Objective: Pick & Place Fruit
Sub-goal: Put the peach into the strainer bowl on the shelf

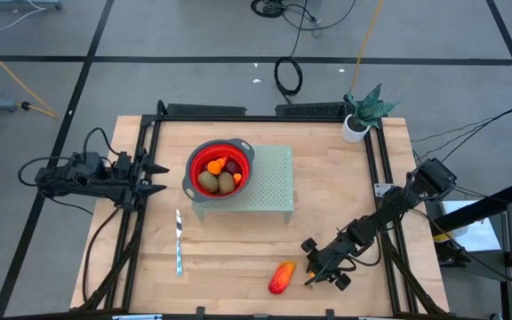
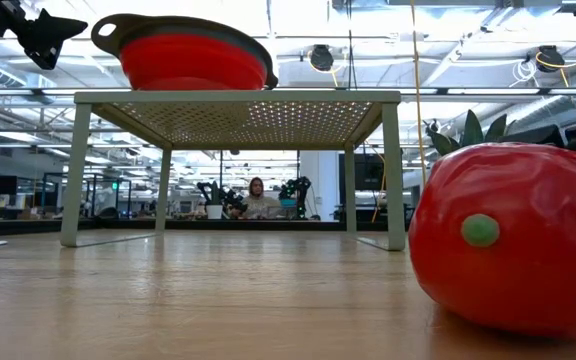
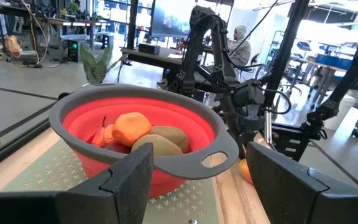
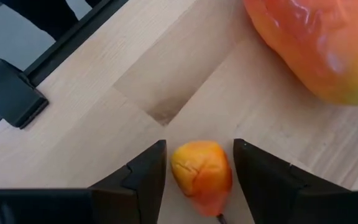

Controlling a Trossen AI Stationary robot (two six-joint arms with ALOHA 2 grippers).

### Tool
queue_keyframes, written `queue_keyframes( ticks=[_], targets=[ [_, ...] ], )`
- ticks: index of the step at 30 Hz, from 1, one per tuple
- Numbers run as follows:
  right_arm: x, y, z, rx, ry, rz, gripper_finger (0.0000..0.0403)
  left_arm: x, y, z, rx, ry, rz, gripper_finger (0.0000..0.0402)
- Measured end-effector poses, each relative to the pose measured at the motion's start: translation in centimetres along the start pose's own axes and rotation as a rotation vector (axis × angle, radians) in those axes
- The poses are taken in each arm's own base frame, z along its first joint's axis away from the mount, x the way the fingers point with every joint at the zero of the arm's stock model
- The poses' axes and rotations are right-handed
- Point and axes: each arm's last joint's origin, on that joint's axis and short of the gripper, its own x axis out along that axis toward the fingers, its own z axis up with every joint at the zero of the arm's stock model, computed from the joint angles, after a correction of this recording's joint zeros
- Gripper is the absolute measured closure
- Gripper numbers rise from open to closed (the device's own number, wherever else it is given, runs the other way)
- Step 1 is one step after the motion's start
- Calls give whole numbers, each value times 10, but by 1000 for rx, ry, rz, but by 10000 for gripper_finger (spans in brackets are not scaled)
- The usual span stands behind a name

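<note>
Down near the front right of the desk [image 1: 238, 267], the right gripper [image 4: 199, 171] sits low over the wood with a small orange piece [image 4: 202, 173] between its fingers [image 4: 143, 177]; the fingers bracket it on both sides, though a sliver of gap shows on each side, so I cannot tell whether they are actually clenched on it. Just beside it lies the larger elongated red-orange piece [image 1: 282, 276], resting on the desk (it fills the right of the low view).

Most of the fruit [image 1: 218, 176] is in the red bowl [image 1: 242, 156] with the grey rim, which stands on a pale green perforated stand [image 1: 274, 182] mid-desk: brown-green ovals, orange bits and a dark-red one.

At the left edge of the desk, the left gripper [image 1: 160, 178] hangs level with the bowl's rim, fingers spread apart and holding nothing. A slim silver knife [image 1: 178, 242] lies in front of the stand.
</note>
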Motion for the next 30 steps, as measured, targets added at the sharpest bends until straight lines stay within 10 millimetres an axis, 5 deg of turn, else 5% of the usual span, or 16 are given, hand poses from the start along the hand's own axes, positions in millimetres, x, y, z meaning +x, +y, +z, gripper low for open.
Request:
queue_keyframes(
  ticks=[17,30],
  targets=[
    [-8,1,2,9,0,0,301,0,0,3,-10,-29,-4,144],
    [-88,0,48,85,-394,-166,303,-1,-2,9,-10,-91,-15,144]
  ],
)
